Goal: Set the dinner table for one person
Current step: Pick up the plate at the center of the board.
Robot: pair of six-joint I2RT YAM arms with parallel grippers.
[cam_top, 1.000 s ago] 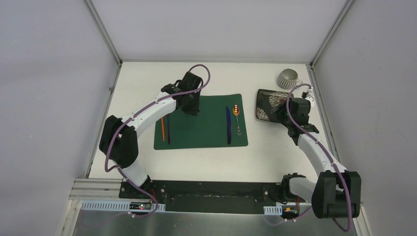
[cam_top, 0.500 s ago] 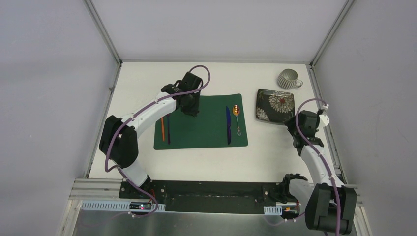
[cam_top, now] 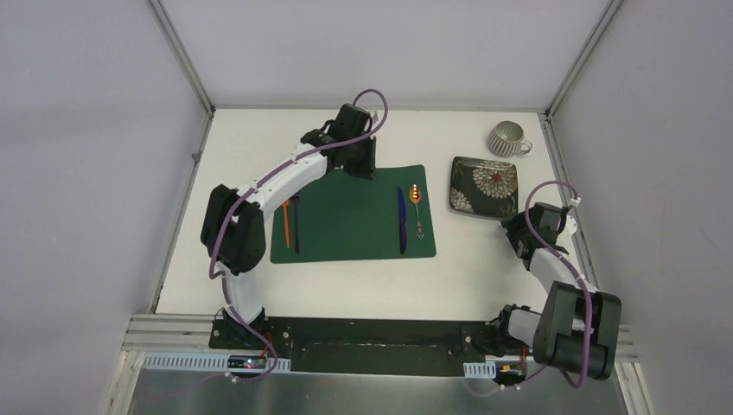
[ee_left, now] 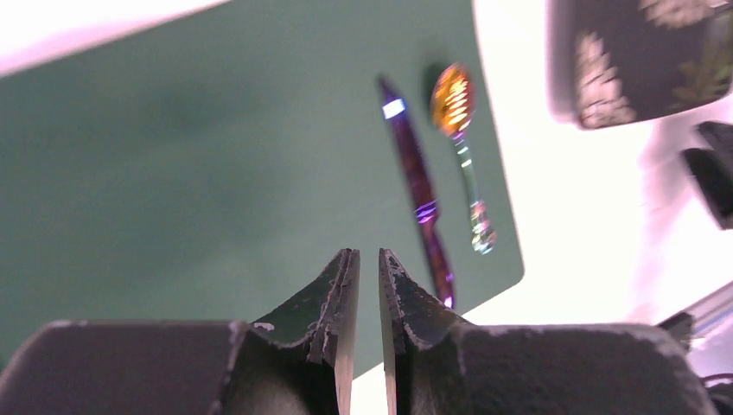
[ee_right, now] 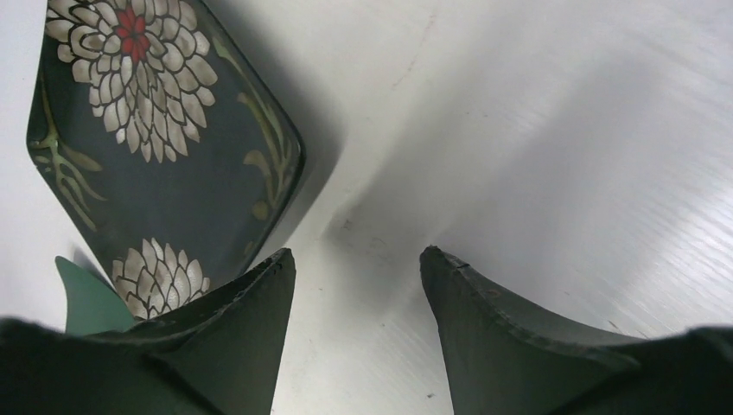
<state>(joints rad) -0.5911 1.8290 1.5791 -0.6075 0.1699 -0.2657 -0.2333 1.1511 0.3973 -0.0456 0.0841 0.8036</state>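
Right gripper (ee_right: 356, 255), jaws apart and empty, hangs low over the bare dinner table (cam_top: 346, 285), just off the near corner of the floral plate (ee_right: 164, 147). Judgement: pinch that rim squarely, lift clear, carry to the free centre of the placemat (cam_top: 346, 216); table's right edge is close. Left gripper (ee_left: 365, 255), jaws nearly together, empty, over the mat's far edge. Cup (cam_top: 508, 138) beyond.

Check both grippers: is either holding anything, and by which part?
Nothing is held. The left gripper is nearly shut, with nothing between its jaws, above the green placemat. The right gripper stands open over the table beside the floral plate.
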